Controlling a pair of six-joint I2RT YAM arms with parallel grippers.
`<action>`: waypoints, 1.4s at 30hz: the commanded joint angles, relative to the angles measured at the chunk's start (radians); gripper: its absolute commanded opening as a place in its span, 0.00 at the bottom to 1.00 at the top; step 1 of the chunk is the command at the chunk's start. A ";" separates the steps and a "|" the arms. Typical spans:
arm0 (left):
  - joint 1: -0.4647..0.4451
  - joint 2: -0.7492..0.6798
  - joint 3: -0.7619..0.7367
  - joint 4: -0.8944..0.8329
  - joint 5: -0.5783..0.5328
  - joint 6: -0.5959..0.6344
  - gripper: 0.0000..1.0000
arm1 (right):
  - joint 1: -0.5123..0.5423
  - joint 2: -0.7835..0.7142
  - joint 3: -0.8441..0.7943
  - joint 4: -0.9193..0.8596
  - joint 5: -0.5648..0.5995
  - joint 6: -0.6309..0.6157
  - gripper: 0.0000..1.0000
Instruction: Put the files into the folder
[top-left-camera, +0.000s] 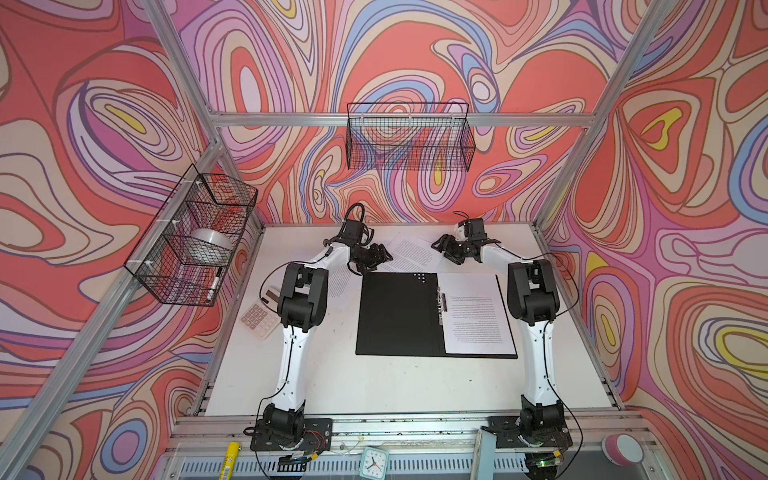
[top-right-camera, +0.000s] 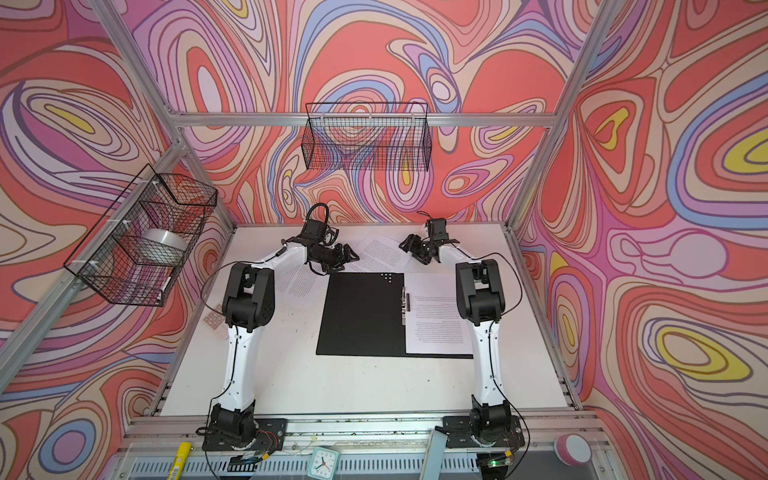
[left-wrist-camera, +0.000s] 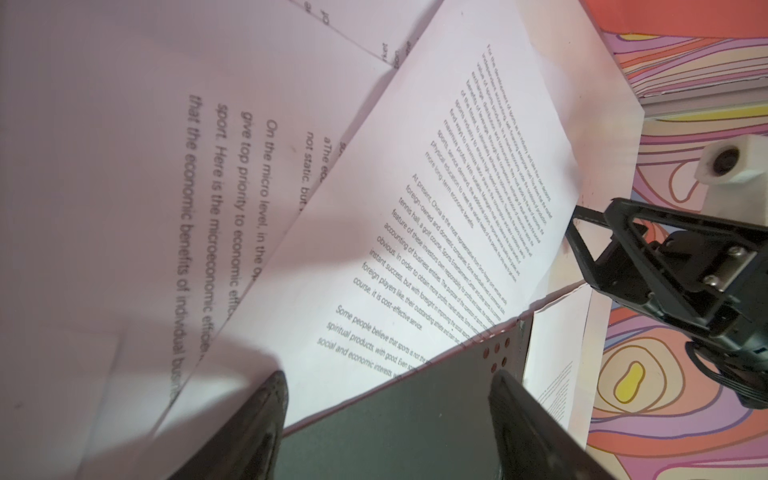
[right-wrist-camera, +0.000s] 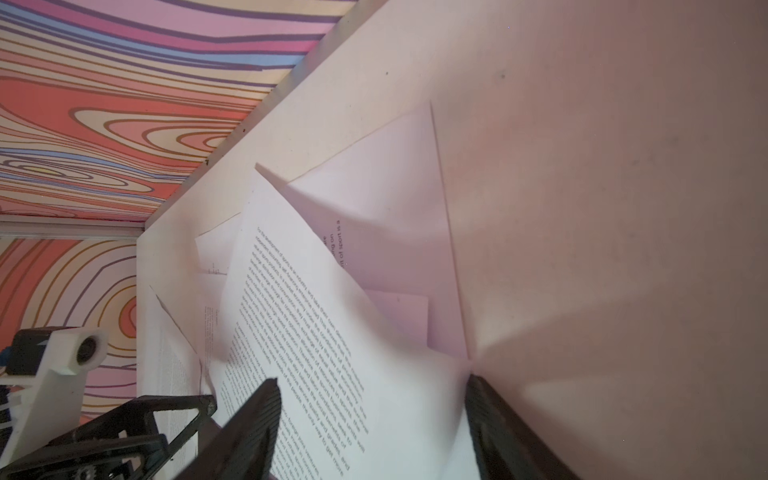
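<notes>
1. Open folder (top-left-camera: 395, 316) flat on the table (top-left-camera: 374, 386), black inside up. A filed sheet (top-left-camera: 473, 316) lies on its right half beside the clip (top-left-camera: 441, 305); whether the clip grips it, cannot tell.
2. Loose files (top-left-camera: 415, 251) fan out, overlapping, just past the folder's far edge, between the two grippers. A left sheet (top-left-camera: 338, 284) lies beside the folder, partly under the left arm, near the calculator (top-left-camera: 259, 318).
3. The left gripper (left-wrist-camera: 388, 376) hangs over the folder's far edge: fingers well apart, nothing held.
4. The right gripper (right-wrist-camera: 372, 378) also stands wide, astride a top sheet (right-wrist-camera: 324, 332) that humps up between its fingers — no pinch visible.
5. Closing on that hump would likely crease the paper or catch only a fold.
6. Sheets overlap, so a drag may take two at once or skew the one beneath.
7. In the left wrist view the folder's edge covers the end of one sheet's text; pulling that sheet could shift the folder or tear the paper.
8. Both grippers sit near each other across the files — moving inward together risks a clash.
9. The left sheet is easy to miss under the arm; a sweep there could knock the calculator.
</notes>
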 joint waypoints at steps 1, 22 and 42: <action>-0.004 0.037 -0.044 -0.069 -0.023 0.008 0.77 | 0.011 0.030 -0.022 0.027 -0.061 0.044 0.74; -0.004 0.047 -0.049 -0.079 -0.034 0.014 0.77 | 0.036 -0.135 -0.261 0.217 -0.109 0.065 0.75; 0.011 0.046 -0.090 -0.055 -0.019 0.011 0.77 | 0.065 -0.039 -0.025 0.051 -0.094 -0.104 0.75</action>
